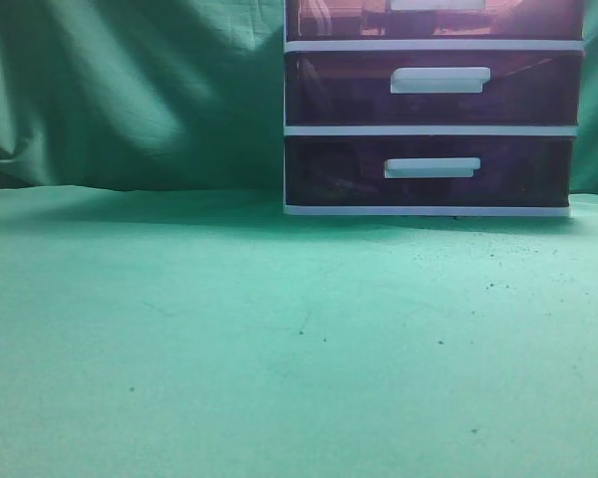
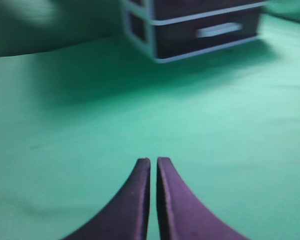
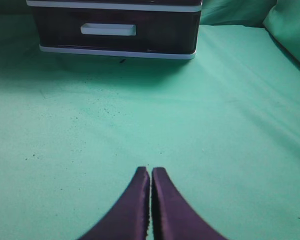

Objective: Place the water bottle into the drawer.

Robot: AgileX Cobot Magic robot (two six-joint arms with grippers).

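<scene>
The drawer (image 1: 329, 18) is the top, reddish-brown one of the white-framed unit; only its lower part and white bar handle (image 1: 437, 5) show at the top edge of the exterior view, and it looks closed. The water bottle is not in view. My left gripper (image 2: 153, 160) is shut and empty, low over the green cloth, well short of the unit. My right gripper (image 3: 150, 170) is shut and empty, also over bare cloth, facing the unit's lowest drawer (image 3: 115, 30). Neither gripper shows in the exterior view.
Two darker purple drawers (image 1: 434, 88) with white handles sit below the top one. The unit stands at the back right on a green cloth (image 1: 279, 329). A green curtain (image 1: 130, 90) hangs behind. The unit also shows in the left wrist view (image 2: 200, 25).
</scene>
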